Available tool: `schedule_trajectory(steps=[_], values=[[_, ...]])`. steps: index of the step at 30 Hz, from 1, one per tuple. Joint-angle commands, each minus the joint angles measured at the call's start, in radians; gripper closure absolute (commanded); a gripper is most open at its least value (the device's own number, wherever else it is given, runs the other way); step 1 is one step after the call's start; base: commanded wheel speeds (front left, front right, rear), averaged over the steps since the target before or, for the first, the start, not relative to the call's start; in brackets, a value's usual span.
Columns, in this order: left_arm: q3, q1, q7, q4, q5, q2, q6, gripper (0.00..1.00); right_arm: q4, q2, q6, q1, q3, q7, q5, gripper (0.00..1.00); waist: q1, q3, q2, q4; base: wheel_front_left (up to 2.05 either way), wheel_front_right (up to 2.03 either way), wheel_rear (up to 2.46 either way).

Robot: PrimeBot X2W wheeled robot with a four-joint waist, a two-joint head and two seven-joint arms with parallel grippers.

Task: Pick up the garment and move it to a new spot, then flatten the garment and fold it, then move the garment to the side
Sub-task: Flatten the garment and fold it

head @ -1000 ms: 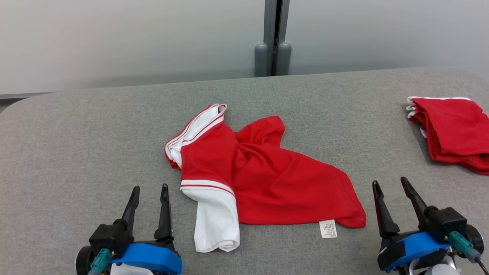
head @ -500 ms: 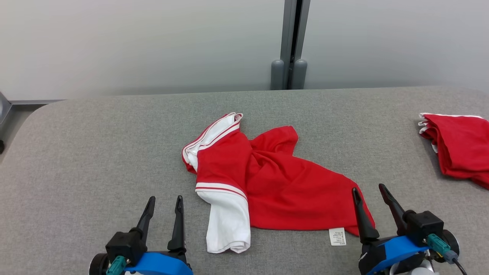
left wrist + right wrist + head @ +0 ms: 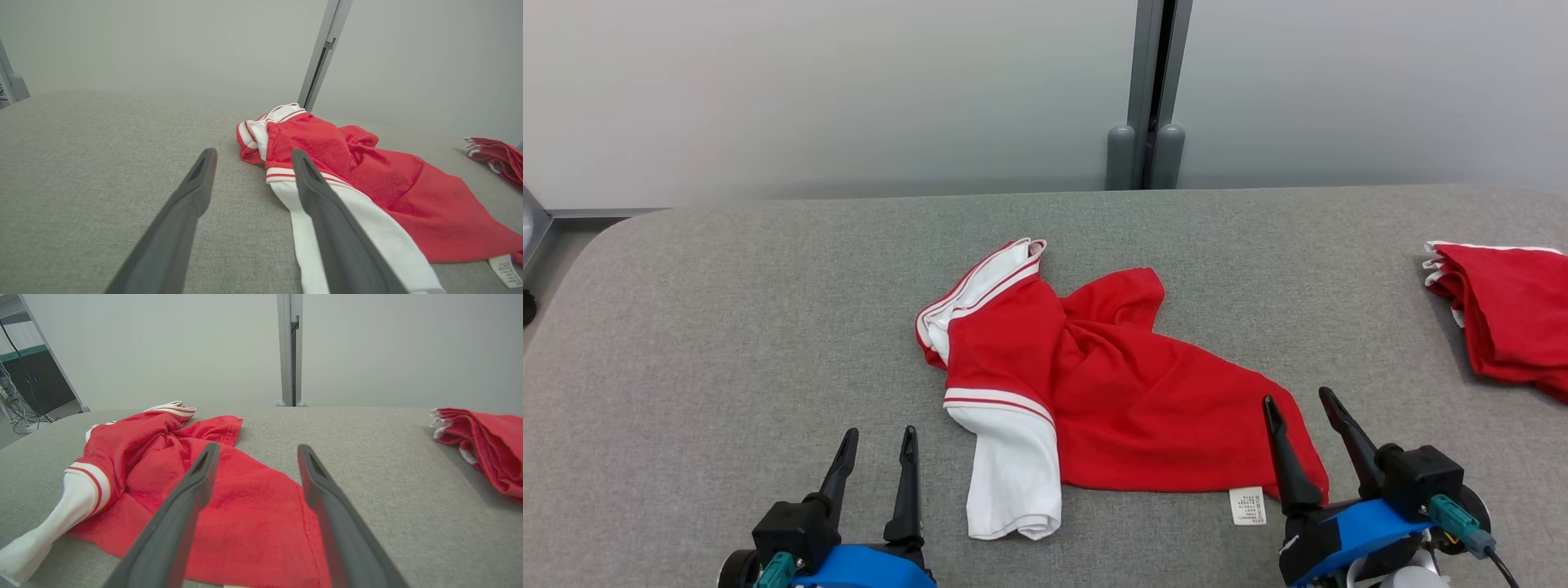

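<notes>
A crumpled red garment (image 3: 1127, 400) with white sleeves and striped trim lies in the middle of the grey table (image 3: 727, 327). Its white sleeve (image 3: 1013, 482) points toward me, and a white label (image 3: 1247, 505) sticks out at its near right corner. My left gripper (image 3: 878, 439) is open, empty, just left of the white sleeve. My right gripper (image 3: 1298, 402) is open, empty, over the garment's near right corner. The left wrist view shows the garment (image 3: 367, 171) right of the fingers (image 3: 196, 192). The right wrist view has the garment (image 3: 245, 506) under the fingers (image 3: 204, 469).
A second red garment (image 3: 1511, 318), folded, lies at the table's right edge, also seen as a folded red pile (image 3: 486, 445) in the right wrist view. A grey post (image 3: 1147, 98) stands against the wall behind the table. Bare grey surface spreads left of the garment.
The head camera has shifted, so the whole scene sits lower and further right. My right gripper has moved left toward the garment's near right corner. Both grippers stay open.
</notes>
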State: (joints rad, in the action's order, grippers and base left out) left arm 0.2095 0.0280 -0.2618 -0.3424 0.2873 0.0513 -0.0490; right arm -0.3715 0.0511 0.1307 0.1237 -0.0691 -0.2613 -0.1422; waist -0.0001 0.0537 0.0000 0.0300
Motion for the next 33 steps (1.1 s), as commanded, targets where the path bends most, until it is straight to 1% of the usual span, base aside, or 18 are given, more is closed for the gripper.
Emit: schedule_trajectory(steps=[1,14,16,18,20,24,29,33], values=[[0.002,0.007,-0.005,0.002,0.002,-0.001,0.006,0.0,0.005,-0.001,0.0,0.012,0.002,-0.005,0.0,0.0,0.0001,0.001,0.0,0.0,0.0,0.0,0.0],[-0.016,0.007,-0.005,0.01,0.005,-0.001,0.014,0.0,0.02,-0.001,0.0,0.015,0.021,-0.005,-0.008,0.0,0.0001,0.012,0.0,0.0,0.0,0.0,0.0],[-0.013,0.003,-0.004,-0.007,-0.001,-0.001,0.019,0.0,0.022,-0.001,0.0,0.018,0.023,-0.005,-0.008,0.0,0.0001,0.018,0.0,-0.002,0.0,0.0,0.0],[-0.001,-0.003,0.034,-0.035,0.002,0.0,0.016,0.0,0.025,-0.001,0.0,0.02,0.025,-0.005,-0.008,0.0,0.0001,0.024,0.0,-0.006,0.0,0.0,0.0],[0.022,-0.008,0.096,-0.059,0.003,0.004,0.005,0.0,0.027,-0.001,0.0,0.02,0.029,-0.005,-0.005,0.0,0.0001,0.032,0.0,-0.011,0.0,0.0,0.0],[0.052,-0.02,0.206,-0.069,0.023,0.004,-0.013,0.0,0.026,-0.001,0.0,0.027,0.042,-0.005,0.005,0.0,0.0001,0.049,0.0,-0.023,0.0,0.0,0.0],[0.089,-0.035,0.29,-0.042,0.03,0.008,-0.028,0.0,0.021,0.0,0.0,0.031,0.06,-0.005,0.008,0.0,0.0001,0.067,0.0,-0.041,0.0,0.0,0.0],[0.113,-0.047,0.337,-0.024,0.037,0.017,-0.038,0.0,0.01,0.0,0.0,0.031,0.073,-0.005,0.013,0.0,0.0001,0.078,0.0,-0.053,0.0,0.0,0.0]])
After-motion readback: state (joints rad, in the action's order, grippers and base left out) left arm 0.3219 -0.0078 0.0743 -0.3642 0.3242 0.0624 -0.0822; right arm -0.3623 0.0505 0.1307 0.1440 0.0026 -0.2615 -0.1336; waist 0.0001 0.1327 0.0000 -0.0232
